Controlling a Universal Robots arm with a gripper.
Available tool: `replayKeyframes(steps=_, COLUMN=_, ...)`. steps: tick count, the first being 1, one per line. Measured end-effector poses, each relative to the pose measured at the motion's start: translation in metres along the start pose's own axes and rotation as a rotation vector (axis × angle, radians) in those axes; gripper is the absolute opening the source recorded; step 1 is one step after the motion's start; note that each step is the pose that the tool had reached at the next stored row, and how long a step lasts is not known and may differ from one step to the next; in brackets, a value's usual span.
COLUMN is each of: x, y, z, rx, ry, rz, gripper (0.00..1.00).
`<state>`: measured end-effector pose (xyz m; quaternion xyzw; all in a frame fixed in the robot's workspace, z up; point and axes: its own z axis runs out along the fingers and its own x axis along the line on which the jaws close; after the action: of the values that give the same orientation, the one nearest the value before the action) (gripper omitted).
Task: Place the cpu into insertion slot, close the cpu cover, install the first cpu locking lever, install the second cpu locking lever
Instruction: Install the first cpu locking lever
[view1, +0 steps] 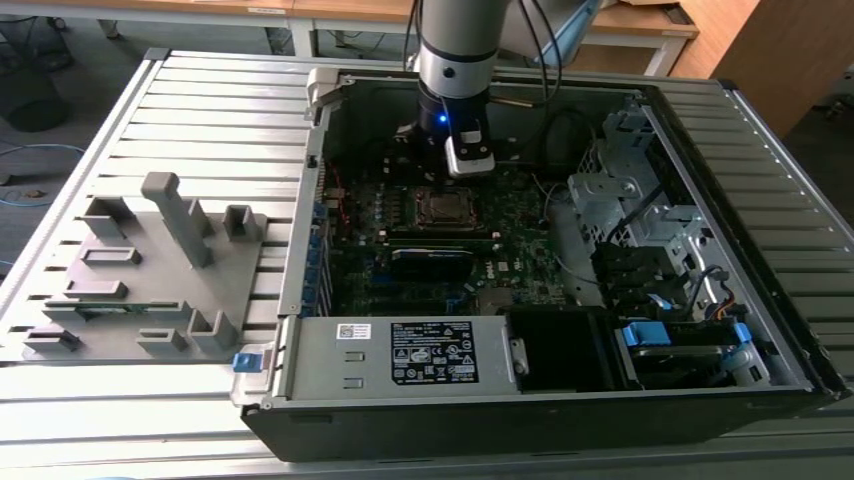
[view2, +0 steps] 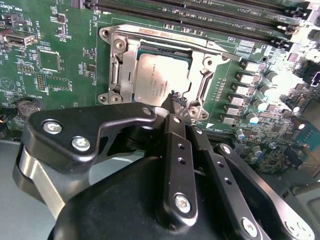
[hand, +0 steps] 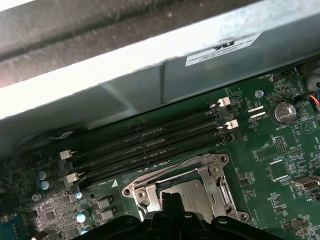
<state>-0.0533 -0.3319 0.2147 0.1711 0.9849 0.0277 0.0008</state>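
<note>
While the arm hangs down inside the open computer case (view1: 747, 130), the gripper (view2: 174, 102) sits right over the insertion slot (view2: 116, 75) on the green motherboard (view2: 55, 55). In the second wrist view the 2 black fingers (view2: 176, 145) look pressed together with no gap, tips clenched at the near edge of the socket. They don't seem to be gripping any separate part, though the exact spot they touch is hard to make out.

The cpu (view2: 155, 75) is already lying flat in the socket, dull silver top facing up, just past the fingertips. The cpu cover (view2: 207, 62) is down around it, its silvery frame bordering the chip so the metal top shows through the window. In the first wrist view the socket (hand: 137, 192) lies right beside the 4 long black memory slots (hand: 150, 145), with a coin battery (hand: 283, 111) farther off. In the exterior view a grey fixture tray (view1: 147, 270) sits on the table well apart from the socket, to the exterior view's left of the case.
</note>
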Motion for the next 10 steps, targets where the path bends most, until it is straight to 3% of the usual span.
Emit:
replayKeyframes(steps=1, x=0.0000, y=0.0000, z=0.0000, rx=0.0034, ry=0.0095, rz=0.001, gripper=0.11)
replayKeyframes(steps=10, x=0.0000, y=0.0000, z=0.0000, rx=0.0040, ry=0.0111, rz=0.001, gripper=0.11)
